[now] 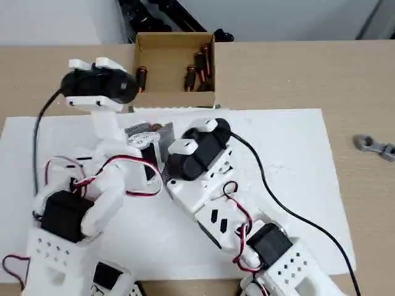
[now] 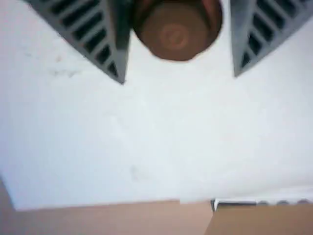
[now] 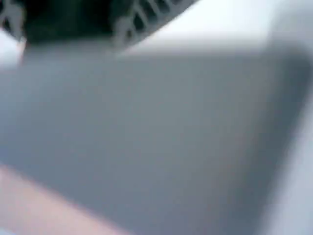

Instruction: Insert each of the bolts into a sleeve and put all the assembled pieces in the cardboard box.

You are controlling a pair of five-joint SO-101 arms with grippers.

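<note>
A wooden table [image 1: 296, 74] carries a white paper sheet [image 1: 290, 160]. At the sheet's far edge, the cardboard box [image 1: 174, 98] holds copper-coloured assembled pieces [image 1: 197, 71]. A small metal part [image 1: 373, 145] lies well aside on bare wood. The left tool [image 2: 178, 74] clamps a copper-coloured piece [image 2: 173, 29] over the sheet. Whether the right tool [image 3: 117, 29] is open or closed cannot be told.

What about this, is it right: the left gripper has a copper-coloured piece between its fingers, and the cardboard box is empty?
Not quite. The cardboard box is not empty: the high view shows several copper-coloured pieces lying in it. The rest stands: the left gripper has a copper-coloured piece between its fingers.
</note>
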